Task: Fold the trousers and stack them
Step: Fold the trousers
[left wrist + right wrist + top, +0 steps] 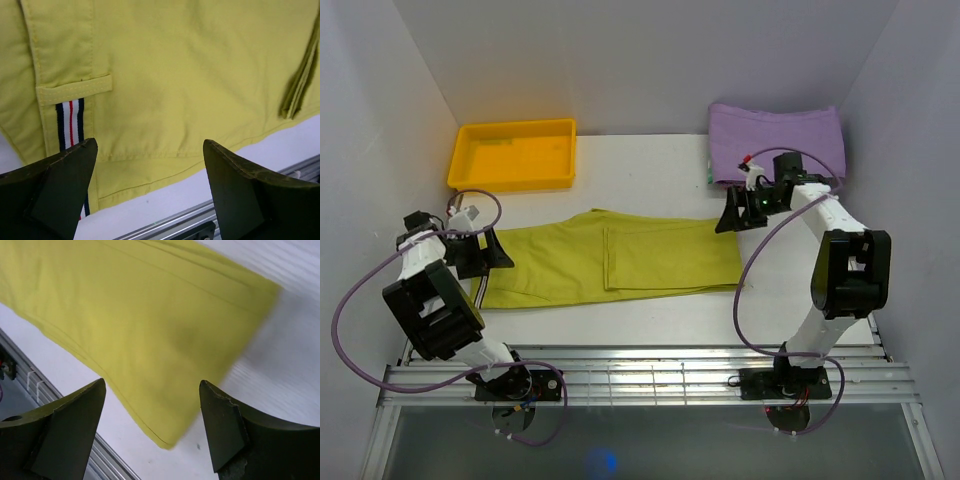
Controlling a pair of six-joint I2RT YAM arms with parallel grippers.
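No legible text, brand or number anywhere, trousers [620, 262] included.

Smooth, matt woven cloth for the trousers [620, 262], with a woven striped trim [70, 122] at the waist. Softer, fuzzier purple cloth [780, 135]. White matt desk [640, 170]. Slightly glossy yellow plastic tray [515, 155]. Bare ribbed metal rails [650, 378] along the near edge. Dull dark plastic, chipped at the edges, on left end effector [150, 190] and right end effector [152, 425].
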